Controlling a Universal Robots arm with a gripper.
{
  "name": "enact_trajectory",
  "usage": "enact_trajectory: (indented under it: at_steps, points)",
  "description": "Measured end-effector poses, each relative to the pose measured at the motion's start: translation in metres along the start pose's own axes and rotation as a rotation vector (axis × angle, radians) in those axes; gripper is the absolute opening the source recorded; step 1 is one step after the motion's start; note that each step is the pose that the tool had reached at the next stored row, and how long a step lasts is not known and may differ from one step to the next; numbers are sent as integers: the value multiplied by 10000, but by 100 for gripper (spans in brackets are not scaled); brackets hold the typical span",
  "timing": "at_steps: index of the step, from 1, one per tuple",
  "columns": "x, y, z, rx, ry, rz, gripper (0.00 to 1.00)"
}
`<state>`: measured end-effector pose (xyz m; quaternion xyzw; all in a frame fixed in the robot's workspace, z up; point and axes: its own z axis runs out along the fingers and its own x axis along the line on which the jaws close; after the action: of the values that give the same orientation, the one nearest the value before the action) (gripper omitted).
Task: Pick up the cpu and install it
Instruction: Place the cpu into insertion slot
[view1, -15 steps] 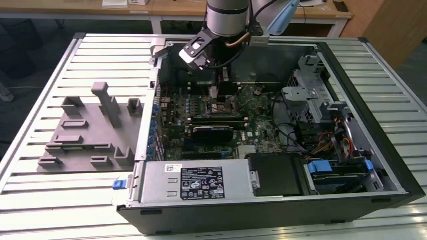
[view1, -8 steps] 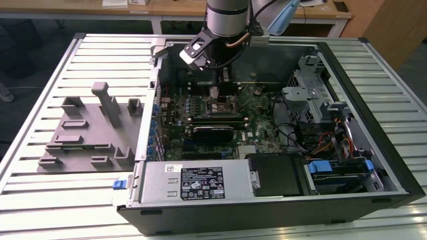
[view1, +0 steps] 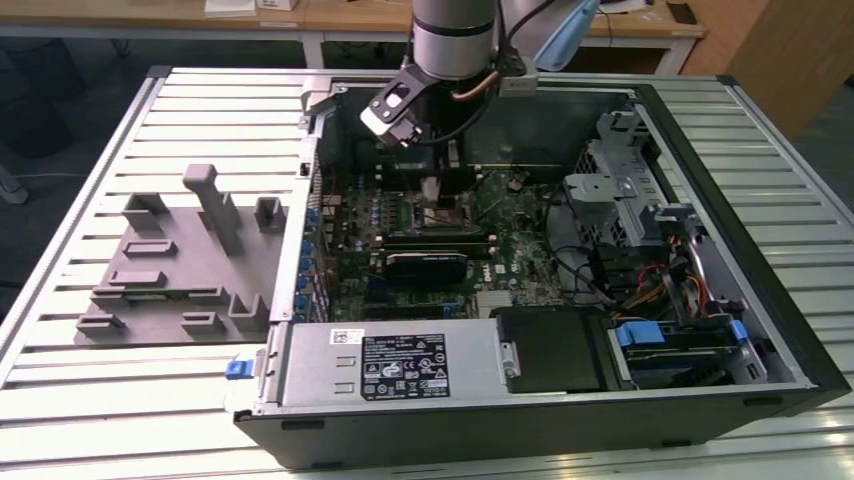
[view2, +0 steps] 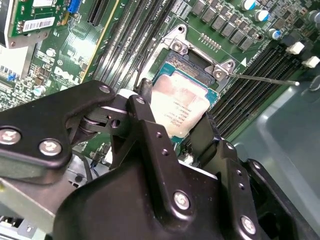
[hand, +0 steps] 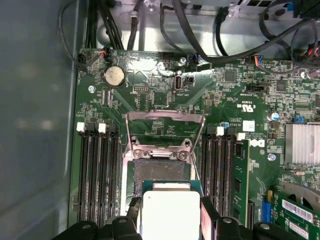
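Note:
The cpu is a small square chip with a silvery top plate and a green rim. My gripper is shut on it, one black finger against each of two opposite edges. It hangs low over the open socket on the green motherboard, partly overlapping it. The socket's metal load plate stands flipped up. In the second wrist view the cpu sits between the fingers just beside the socket frame. In the exterior view my gripper reaches down into the computer case.
Memory slots flank the socket on both sides. A thin socket lever sticks out sideways. Cables cross the case wall. A grey plastic tray with upright posts lies on the slatted table at the exterior view's left. The power supply fills the left part of the case's near edge.

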<state>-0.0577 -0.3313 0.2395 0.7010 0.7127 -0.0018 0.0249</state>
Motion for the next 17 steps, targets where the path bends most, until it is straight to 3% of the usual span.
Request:
enact_trajectory:
  at_steps: [10, 17]
  points:
    - [3, 39, 87, -15, 11, -404, 55]
    - [6, 41, 172, -16, 3, -411, 55]
